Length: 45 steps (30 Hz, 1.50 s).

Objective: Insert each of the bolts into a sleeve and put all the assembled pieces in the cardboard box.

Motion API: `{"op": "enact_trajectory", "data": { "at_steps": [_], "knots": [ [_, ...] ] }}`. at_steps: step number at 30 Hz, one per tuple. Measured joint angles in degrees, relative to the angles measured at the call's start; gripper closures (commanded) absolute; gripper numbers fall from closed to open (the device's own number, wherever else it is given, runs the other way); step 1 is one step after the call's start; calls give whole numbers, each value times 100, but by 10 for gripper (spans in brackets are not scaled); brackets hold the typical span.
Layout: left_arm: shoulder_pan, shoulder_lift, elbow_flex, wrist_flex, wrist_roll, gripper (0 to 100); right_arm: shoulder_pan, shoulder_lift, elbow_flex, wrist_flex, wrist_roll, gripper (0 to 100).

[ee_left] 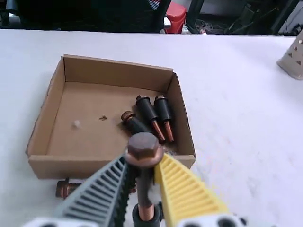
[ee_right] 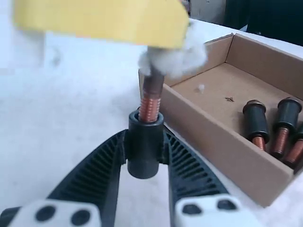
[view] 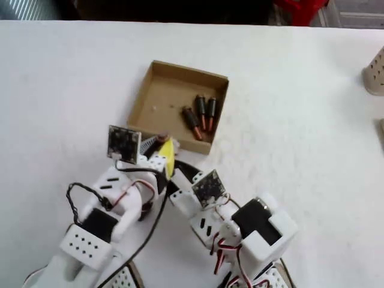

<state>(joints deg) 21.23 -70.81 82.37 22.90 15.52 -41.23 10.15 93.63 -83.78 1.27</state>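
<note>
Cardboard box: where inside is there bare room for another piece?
The brown cardboard box has bare floor from its left wall to the middle, seen from the high view. Its right side is crowded with three black-sleeved copper bolts.

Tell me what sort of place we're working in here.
Likely a lab or workshop bench: a plain white table, a cardboard box holding sleeved bolts, and something red in the dark room beyond.
</note>
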Motion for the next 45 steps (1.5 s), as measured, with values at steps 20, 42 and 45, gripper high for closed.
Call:
{"op": "enact_trajectory", "data": {
  "at_steps": [20, 42, 45],
  "knots": [
    [185, -9, 167, 202, -343, 447, 44, 9, 0, 0, 0, 982],
    [-765, -9, 141, 484, -123, 446, 26, 0, 0, 9, 0, 982],
    [-809, -9, -62, 668, 149, 448, 26, 9, 0, 9, 0, 982]
  ]
}}
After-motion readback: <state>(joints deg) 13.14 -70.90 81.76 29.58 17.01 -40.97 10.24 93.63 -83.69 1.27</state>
